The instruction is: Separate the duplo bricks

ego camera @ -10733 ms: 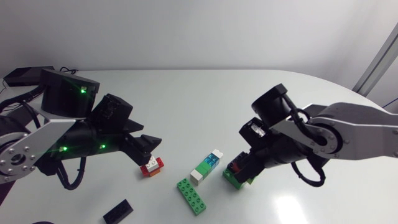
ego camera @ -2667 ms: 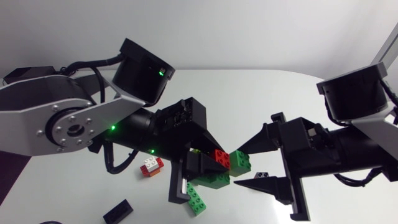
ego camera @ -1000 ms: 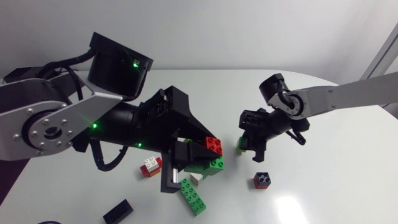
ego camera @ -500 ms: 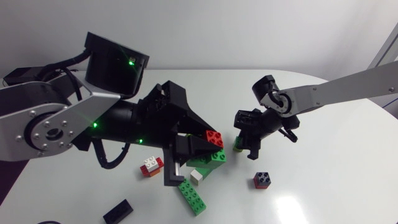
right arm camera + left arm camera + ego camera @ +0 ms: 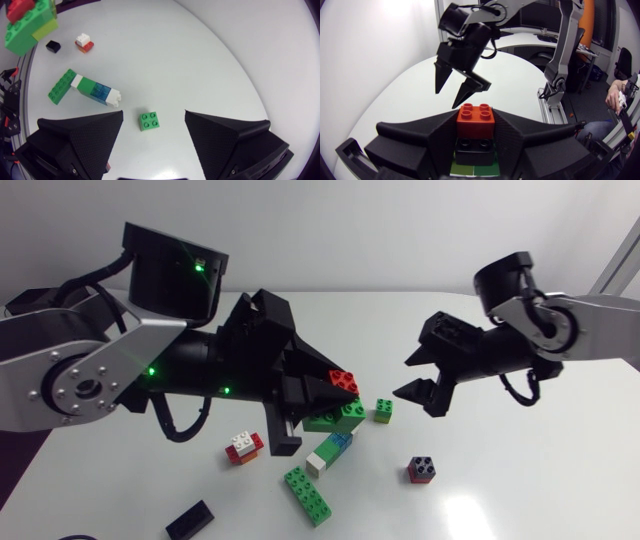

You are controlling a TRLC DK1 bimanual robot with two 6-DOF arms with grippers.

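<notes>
Stack [image 5: 343, 381] of red, black and green bricks, held above table, pinched by left gripper [image 5: 475, 140] — its green base cut off in wrist view, right gripper [image 5: 402, 378] spread wide, empty, above small green brick [image 5: 150, 121].

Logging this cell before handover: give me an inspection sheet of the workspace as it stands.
Surface: white table.
Job's things: red-topped stack in left tool; small green brick, red-black brick, long green brick, white-green-blue stack, white-red brick on table.
Clutter: flat black piece.
Tools: left tool shut on red-topped stack; right tool open, empty.
Cables: black loops on left arm and right arm.
Surroundings: office desks, chairs, person at right in left wrist view.
</notes>
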